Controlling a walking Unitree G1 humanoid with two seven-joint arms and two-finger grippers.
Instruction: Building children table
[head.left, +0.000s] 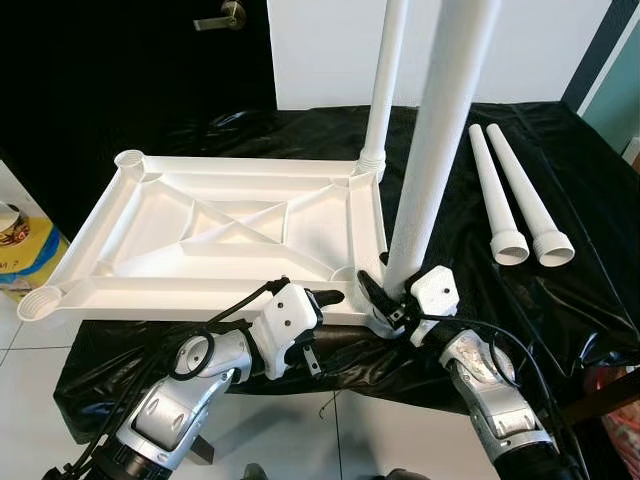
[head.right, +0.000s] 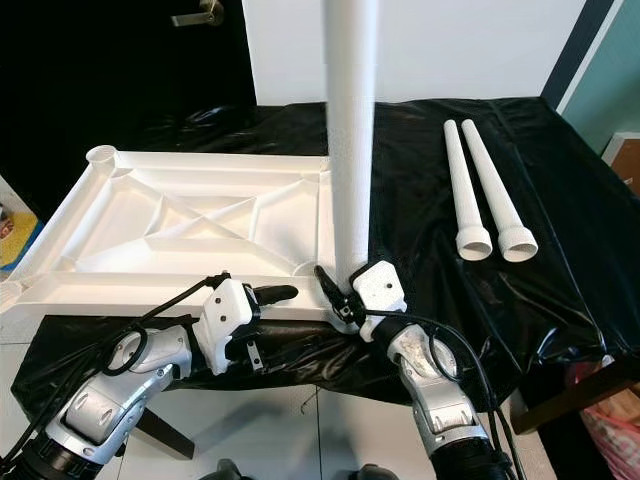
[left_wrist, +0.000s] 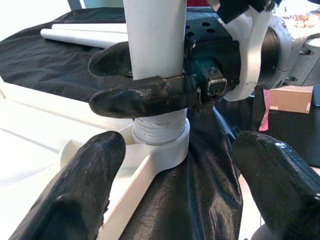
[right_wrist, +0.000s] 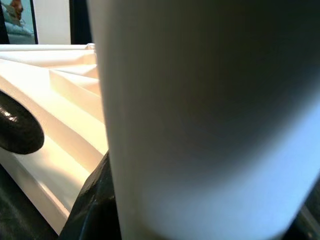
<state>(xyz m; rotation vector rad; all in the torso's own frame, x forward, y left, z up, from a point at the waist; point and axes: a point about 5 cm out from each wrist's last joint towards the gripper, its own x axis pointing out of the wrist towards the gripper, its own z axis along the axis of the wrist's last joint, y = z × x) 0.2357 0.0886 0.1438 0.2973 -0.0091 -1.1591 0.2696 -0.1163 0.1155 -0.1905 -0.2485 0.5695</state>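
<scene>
At the centre of the left eye view, a white tabletop (head.left: 215, 235) is lying upside down on a surface draped in black plastic sheeting (head.left: 590, 250), its ribbed underside facing up. One white leg (head.left: 385, 85) is standing upright in the far corner socket, rising out of the top of the frame. A second, nearer leg (head.left: 440, 130) is standing upright at the near corner socket, in the lower centre of the frame. The right gripper (head.left: 385, 297) is clenching the base of this nearer leg, its black fingers (left_wrist: 145, 95) wrapping the tube just above the threaded end, which is sitting in the socket collar (left_wrist: 167, 152). In the right wrist view the leg is looming large and close, with the tabletop's ribs behind it.

The left gripper (head.left: 325, 297) is reaching in from the lower left of the frame toward the same corner, its fingers (left_wrist: 85, 185) spread apart and holding nothing, just beside the tabletop's near edge.

At the right of the frame, two more loose legs (head.left: 515, 195) are lying side by side on the sheeting, well apart from the tabletop, flared ends toward the camera. A door handle (head.left: 222, 17) is showing at the upper left, and a yellow container (head.left: 22, 250) is sitting on the floor at the left edge.
</scene>
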